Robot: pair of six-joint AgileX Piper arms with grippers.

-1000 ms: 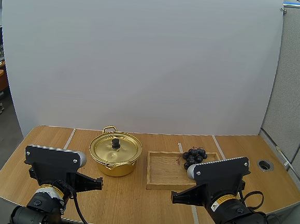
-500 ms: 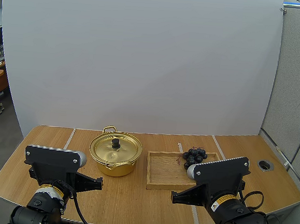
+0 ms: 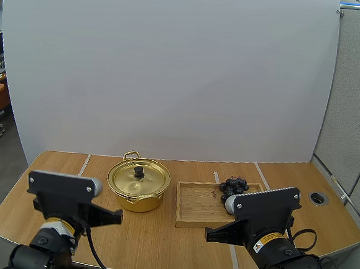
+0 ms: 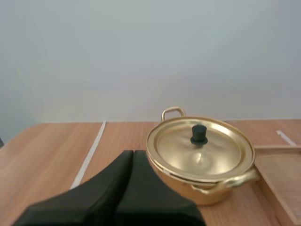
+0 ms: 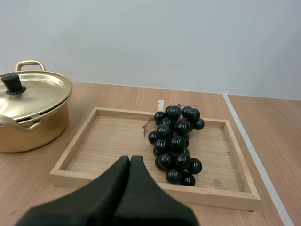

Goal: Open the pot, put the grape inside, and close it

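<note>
A gold pot with its lid on and a black knob stands on the table left of centre; the left wrist view has the pot just beyond my fingers. A bunch of dark grapes lies right of the middle of a wooden tray; in the right wrist view the grapes rest in the tray. My left gripper is shut on nothing, short of the pot. My right gripper is shut on nothing, near the tray's front edge.
The tray sits directly right of the pot with a small gap between them. Pale seams run across the wooden tabletop. A round grommet hole lies at the far right. Bare table stretches in front of pot and tray.
My left arm has lifted slightly and shifted a little left. The right arm, pot, tray and grapes stand as before.
</note>
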